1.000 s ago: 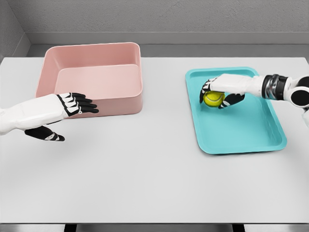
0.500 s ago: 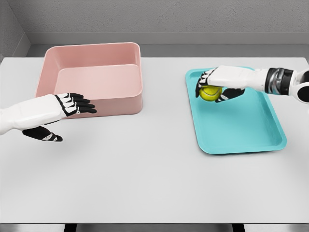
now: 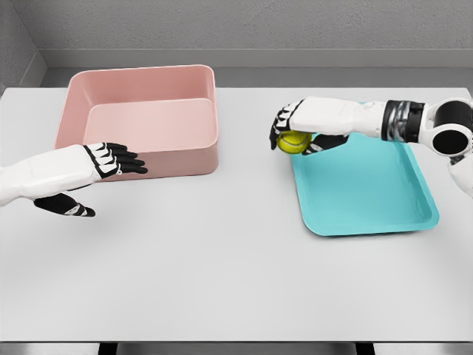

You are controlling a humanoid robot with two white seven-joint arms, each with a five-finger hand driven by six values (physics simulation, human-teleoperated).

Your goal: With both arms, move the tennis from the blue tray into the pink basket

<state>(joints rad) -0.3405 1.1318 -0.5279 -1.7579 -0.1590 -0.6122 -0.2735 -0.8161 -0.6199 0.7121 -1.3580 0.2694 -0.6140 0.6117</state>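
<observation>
Fingers (image 3: 284, 127) clasping tennis ball (image 3: 293, 141) — white table (image 3: 222, 251), grey wall (image 3: 236, 26)

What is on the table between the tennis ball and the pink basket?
Nothing: in the head view, only bare table lies between the tennis ball and the pink basket.

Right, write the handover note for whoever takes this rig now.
Right hand: shut on the tennis ball, held at the blue tray's left edge, toward the basket.
Left hand: open, holding nothing, in front of the pink basket.
Done: ball grasped and off the tray floor.
Left: bring the ball across to the basket, probably via the left hand, and release it inside.
</observation>
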